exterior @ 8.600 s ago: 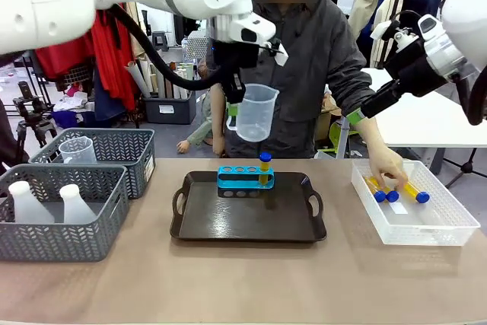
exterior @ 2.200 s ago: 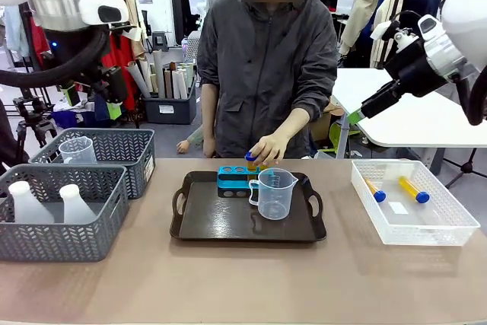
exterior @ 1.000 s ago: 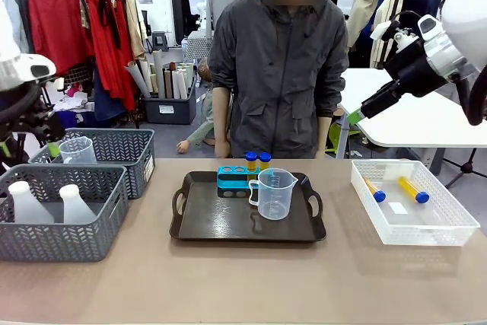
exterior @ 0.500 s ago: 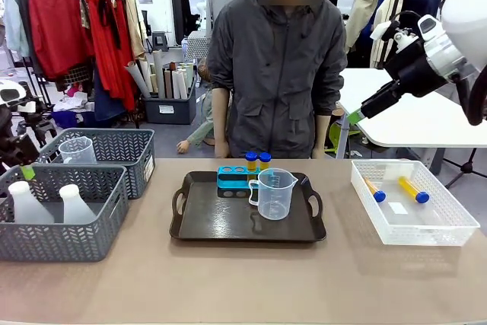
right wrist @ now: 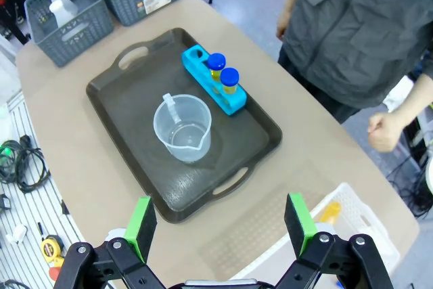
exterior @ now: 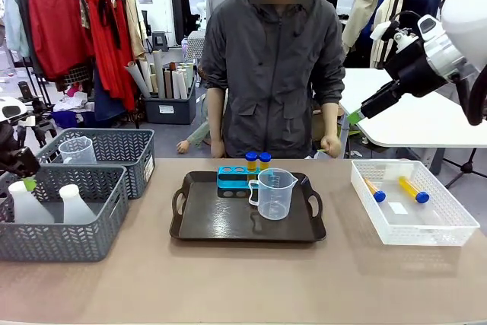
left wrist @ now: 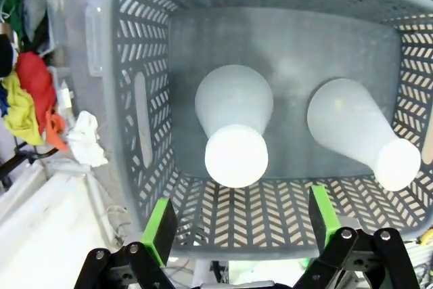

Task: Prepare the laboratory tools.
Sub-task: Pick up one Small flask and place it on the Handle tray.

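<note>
Abt half done; you're hovering over the flasks.
On tray (exterior: 199,226), beaker (exterior: 274,194) and 2 tubes (exterior: 257,161) in rack (exterior: 230,181) are sitting ready. 2 more tubes (exterior: 412,189) are lying in bin (exterior: 449,235), flasks (left wrist: 234,126) standing in basket (left wrist: 145,133). Your L gripper (left wrist: 240,216) is hanging wide, empty, above one flask. R gripper (right wrist: 220,223) is gaping wide too, high up to the right of tray.

You see the right arm (exterior: 464,13) as a smooth white shell ending in a black wrist, with a black cable (exterior: 473,97) alongside. The right gripper (right wrist: 218,220) and the left gripper (left wrist: 240,225) match: black link fingers, silver screws (left wrist: 342,234), bright green pads (right wrist: 142,225).
</note>
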Motion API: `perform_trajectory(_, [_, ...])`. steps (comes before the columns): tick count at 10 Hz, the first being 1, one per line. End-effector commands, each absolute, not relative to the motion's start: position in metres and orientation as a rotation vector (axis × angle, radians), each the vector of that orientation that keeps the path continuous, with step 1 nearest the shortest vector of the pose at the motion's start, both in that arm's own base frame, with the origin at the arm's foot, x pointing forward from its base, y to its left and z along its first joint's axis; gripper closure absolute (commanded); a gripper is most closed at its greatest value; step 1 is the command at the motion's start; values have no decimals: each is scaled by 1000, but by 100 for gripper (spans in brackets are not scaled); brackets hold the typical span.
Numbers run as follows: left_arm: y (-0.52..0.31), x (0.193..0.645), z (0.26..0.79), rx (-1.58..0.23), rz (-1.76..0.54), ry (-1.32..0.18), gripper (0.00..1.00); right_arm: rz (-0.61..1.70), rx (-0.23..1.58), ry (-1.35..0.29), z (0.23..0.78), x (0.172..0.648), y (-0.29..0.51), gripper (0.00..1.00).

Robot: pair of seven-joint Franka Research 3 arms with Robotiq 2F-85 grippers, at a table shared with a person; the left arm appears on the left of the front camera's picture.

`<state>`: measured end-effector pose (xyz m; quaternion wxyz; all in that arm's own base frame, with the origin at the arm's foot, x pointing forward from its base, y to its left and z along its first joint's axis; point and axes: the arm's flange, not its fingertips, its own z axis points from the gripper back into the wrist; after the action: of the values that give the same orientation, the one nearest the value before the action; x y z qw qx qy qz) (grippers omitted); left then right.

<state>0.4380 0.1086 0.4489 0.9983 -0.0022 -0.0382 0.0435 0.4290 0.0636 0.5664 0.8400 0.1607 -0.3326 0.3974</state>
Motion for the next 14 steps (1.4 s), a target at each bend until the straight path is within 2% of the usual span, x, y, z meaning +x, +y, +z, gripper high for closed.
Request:
perform_trajectory(1, [93,442,468,8,57,-122,0,841,367,-718,567,431,63,0])
perform_trajectory(2, [109,438,449,-4,87,-76,0,841,367,-718,567,431,63,0])
perform_trajectory(10, [103,468,443,-13,27,-43,0,841,367,-718,567,431,63,0])
perform_trajectory(11, [103,468,440,-11,19,-22,14,841,367,-718,567,431,63,0])
perform_trajectory(14, [106,470,437,-13,20,-18,73,841,367,-718,567,431,63,0])
